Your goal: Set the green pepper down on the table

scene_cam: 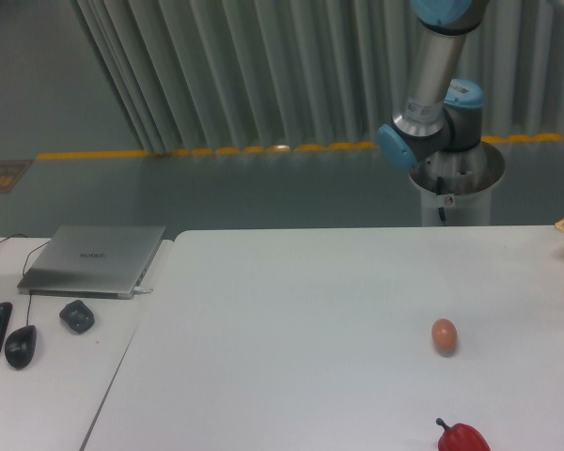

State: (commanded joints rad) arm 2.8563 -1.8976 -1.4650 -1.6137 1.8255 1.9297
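While the arm (430, 89) rises out of view, neither the gripper nor the green pepper is visible. On the white surface (291, 329), a brown egg (444, 335) lies near a red pepper (462, 438), a closed laptop (94, 259) well apart.

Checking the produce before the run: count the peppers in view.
1: a red pepper at the table's front edge, near the egg. No green pepper shows; it may be out of frame.

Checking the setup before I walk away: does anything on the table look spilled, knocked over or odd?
Nothing stands out. An egg and a red pepper lie apart on the white table. No green pepper or gripper is in view.
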